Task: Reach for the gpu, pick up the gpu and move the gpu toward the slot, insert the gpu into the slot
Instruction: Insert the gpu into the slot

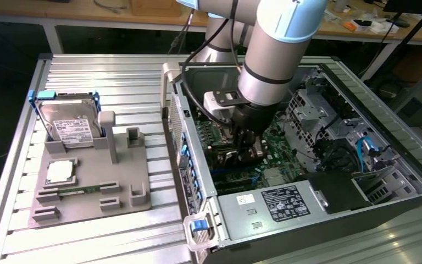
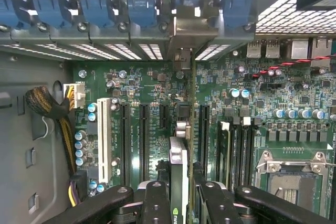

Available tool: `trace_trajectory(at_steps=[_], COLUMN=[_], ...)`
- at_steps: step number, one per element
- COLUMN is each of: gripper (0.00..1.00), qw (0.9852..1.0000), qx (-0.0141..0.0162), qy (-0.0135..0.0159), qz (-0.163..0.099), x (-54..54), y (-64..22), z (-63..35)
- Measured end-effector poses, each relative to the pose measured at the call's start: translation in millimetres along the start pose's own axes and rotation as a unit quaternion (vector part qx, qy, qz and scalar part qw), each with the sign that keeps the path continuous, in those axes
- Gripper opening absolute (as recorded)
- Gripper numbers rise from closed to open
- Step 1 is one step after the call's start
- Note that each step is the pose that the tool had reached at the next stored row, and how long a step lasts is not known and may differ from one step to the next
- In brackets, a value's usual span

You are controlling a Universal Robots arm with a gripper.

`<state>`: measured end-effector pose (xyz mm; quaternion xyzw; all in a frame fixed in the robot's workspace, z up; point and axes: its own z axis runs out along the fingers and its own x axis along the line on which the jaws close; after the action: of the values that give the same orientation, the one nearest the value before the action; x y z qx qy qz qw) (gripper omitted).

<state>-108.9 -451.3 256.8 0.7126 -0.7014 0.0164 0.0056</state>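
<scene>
My gripper is shut on the gpu, a thin dark card seen edge-on between the two black fingers. The card stands upright over the green motherboard, between the black connector strips. Its silvery end bracket sits against the case's rear wall. The slot is hidden beneath the card. In the exterior view the gripper is lowered deep inside the open computer case, just above the board.
A white connector strip, black memory strips and the square processor socket flank the card. A braided cable bundle lies at the case side. Outside, a grey fixture holds a hard drive.
</scene>
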Motion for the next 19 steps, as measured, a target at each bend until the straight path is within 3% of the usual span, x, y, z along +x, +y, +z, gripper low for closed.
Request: trace_trajectory(at_steps=[8, 16, 19], gripper=[0.27, 0.27, 0.27], qw=[1.0000, 1.0000, 1.0000], qx=[0.0000, 0.0000, 0.0000], qy=[-0.0001, -0.0001, -0.0029], qz=[0.000, 0.000, 0.000], x=[-0.1, 0.1, 0.1], y=[0.0, -0.1, -0.1], z=[1.9, -3.1, -3.3])
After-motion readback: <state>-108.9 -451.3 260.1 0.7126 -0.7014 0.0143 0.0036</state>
